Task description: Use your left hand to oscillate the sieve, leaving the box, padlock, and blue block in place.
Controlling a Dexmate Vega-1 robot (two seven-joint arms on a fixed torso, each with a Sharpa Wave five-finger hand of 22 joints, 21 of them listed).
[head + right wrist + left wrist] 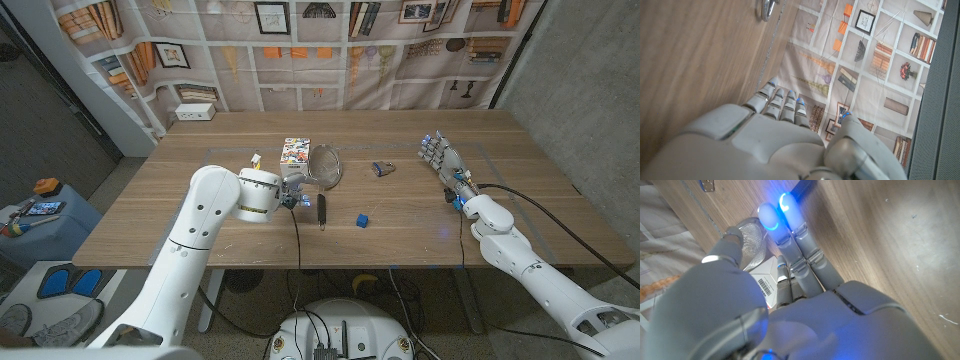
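Note:
The sieve lies mid-table, its round mesh bowl at the far end and its dark handle pointing toward me. My left hand is just left of the handle, holding nothing. In the left wrist view its fingers reach out straight, lit blue tips close to the handle, with the mesh beside them. The colourful box sits left of the mesh, its barcoded side by my hand. The padlock lies right of the sieve, the blue block nearer me. My right hand points level toward the far side, fingers side by side.
The wooden table has bare room on its left and far right parts. A printed bookshelf backdrop hangs behind it. A white socket box sits at the far left corner. The padlock lies on the tabletop to the left of my right hand.

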